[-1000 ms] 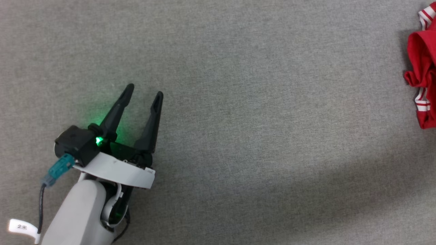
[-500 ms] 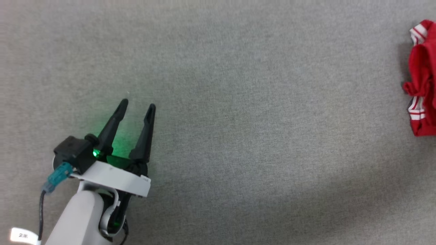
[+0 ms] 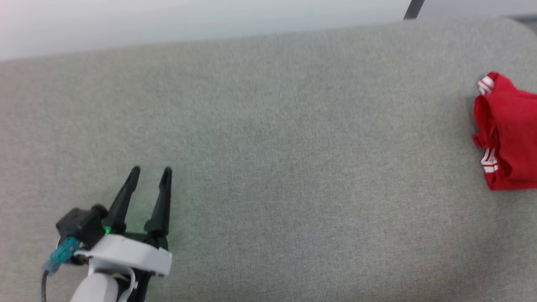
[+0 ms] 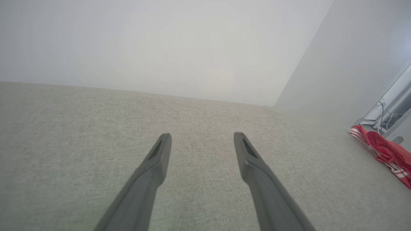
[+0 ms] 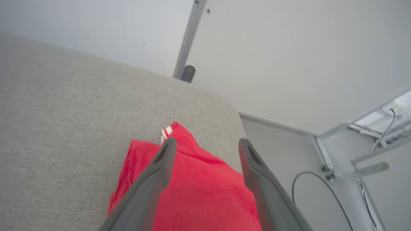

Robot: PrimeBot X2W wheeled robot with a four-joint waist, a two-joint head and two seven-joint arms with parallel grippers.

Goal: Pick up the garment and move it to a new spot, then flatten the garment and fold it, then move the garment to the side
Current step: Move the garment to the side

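Observation:
The garment (image 3: 509, 134), red with red-white striped trim, lies folded at the right edge of the grey fabric surface (image 3: 272, 147). My left gripper (image 3: 149, 174) stands open and empty at the lower left of the head view, far from the cloth. In the left wrist view its fingers (image 4: 202, 138) spread over bare surface, with the garment (image 4: 382, 150) far to the right. In the right wrist view my right gripper (image 5: 207, 144) is open above the garment (image 5: 196, 189), with nothing gripped between the fingers.
The surface's rounded far-right corner (image 5: 224, 106) lies just beyond the garment, with floor, a metal post (image 5: 188, 41) and a cable (image 5: 301, 183) past it. A pale wall (image 3: 188, 16) runs along the far edge.
The head camera has tilted up, so the wall and far edge now show. My left gripper sits lower in the picture, its fingers looking closer together; the garment still lies at the right.

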